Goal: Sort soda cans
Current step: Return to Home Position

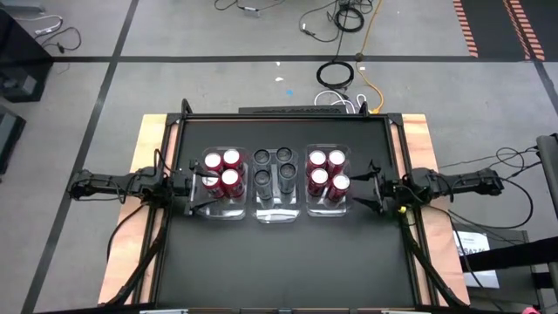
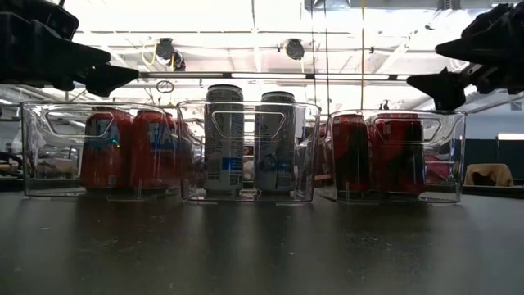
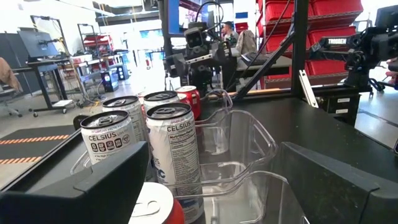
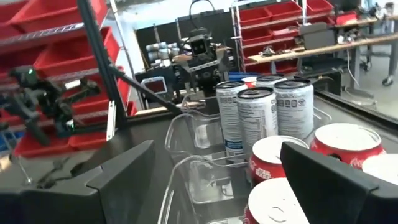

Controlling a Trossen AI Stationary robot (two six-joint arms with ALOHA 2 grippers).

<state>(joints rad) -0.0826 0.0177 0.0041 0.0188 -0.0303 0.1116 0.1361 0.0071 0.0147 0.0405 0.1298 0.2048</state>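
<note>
Soda cans point(image 1: 230, 160) in three side-by-side bins point(image 1: 277, 212)

Black table point(image 1: 279, 262), wood-edged, three clear bins in a row across its middle: left bin point(image 1: 228, 209), middle bin point(image 1: 277, 213), right bin point(image 1: 328, 209)

Standing in a row across the middle of the black table point(image 1: 279, 262), three clear bins point(image 1: 277, 212); beyond the table's far edge, loose cables point(image 1: 347, 16).
</note>
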